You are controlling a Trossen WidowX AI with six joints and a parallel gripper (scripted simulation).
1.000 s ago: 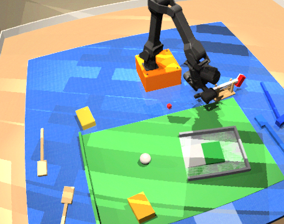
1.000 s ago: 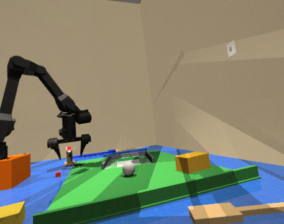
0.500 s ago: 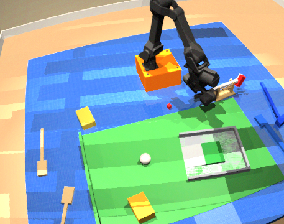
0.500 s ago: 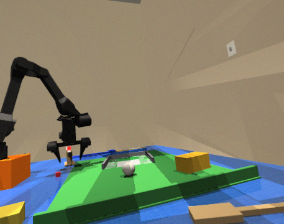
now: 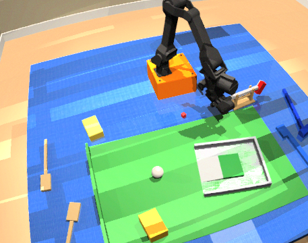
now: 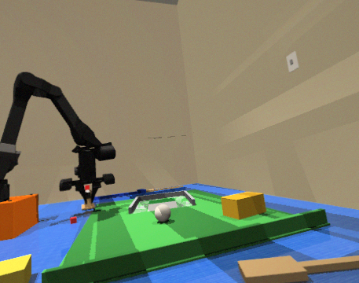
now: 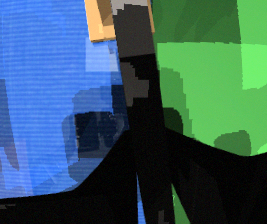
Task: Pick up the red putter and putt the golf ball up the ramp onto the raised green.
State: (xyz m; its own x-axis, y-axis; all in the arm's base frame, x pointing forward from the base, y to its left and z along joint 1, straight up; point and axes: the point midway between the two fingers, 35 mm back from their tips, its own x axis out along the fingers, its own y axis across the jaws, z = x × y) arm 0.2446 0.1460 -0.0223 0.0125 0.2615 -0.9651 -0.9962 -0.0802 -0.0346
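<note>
Now, top view: gripper (image 5: pixel 226 102) down at right of centre, closed on grip end of red putter (image 5: pixel 251 91), which lies on wooden stand (image 5: pixel 244 100) by far edge of green; red head points right. Golf ball (image 5: pixel 157 171) lower centre, well apart; raised green (image 5: pixel 230 165) inside grey frame, right.

Exterior view: gripper (image 6: pixel 87 193) low at left, fingers pinched on shaft above stand.

Wrist view: dark handle (image 7: pixel 138 66) between fingers, centred.

Judgement: lift straight up off stand before swinging; keep shaft from twisting in grip.
</note>
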